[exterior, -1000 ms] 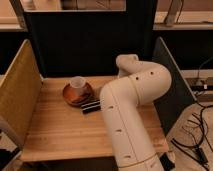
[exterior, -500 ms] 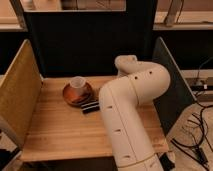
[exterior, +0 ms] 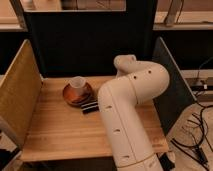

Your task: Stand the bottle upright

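One thing is missing from view: the bottle. No slim white shape shows anywhere on the open wood of the counter (exterior: 55,132), so it probably lies behind the bulk of the white arm (exterior: 131,115), though that is a guess. The end effector is hidden as well, past the arm's last visible joint, and I cannot tell whether it is wide, narrow or holding anything. With it unseen, no place can be fixed relative to it.

What does show sits to the side of the arm's bend. A translucent cup (exterior: 77,82) stands upright on a brown saucer (exterior: 70,97), and a black bar (exterior: 90,107) lies just beside the saucer's near edge, close against the arm. A tan panel (exterior: 17,97) walls one side of the counter and a dark panel (exterior: 172,85) the other.

The step in hand looks like grasping the bottle. To do it well:

- Clear the arm from the line of sight first, so the bottle's lie and its neck end are known.
- Grip the body crosswise near the middle.
- Tilt it up slowly.
- Set the base flat before letting go, since a slim bottle tips easily.
- Keep the sweep away from the cup and bar.
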Available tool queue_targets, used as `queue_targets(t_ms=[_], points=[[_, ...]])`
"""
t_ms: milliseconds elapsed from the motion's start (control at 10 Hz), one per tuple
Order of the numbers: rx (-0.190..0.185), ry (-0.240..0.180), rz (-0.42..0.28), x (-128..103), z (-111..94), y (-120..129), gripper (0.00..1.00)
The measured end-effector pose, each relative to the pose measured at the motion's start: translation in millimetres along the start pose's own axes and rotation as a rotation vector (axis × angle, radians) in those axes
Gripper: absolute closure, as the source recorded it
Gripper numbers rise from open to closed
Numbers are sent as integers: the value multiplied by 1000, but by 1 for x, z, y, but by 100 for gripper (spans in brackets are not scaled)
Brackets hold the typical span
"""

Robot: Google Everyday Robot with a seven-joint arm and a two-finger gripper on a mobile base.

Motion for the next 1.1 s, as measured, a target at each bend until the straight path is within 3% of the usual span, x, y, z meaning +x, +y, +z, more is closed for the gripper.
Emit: queue_targets(t_ms=[300, 400, 600, 1100], points=[[-7, -6, 1, 1, -2, 1, 96], [-14, -15, 6, -2, -6, 1, 100], [-32, -37, 18, -8, -15, 0, 100], [-110, -139, 57, -31, -61, -8, 100]])
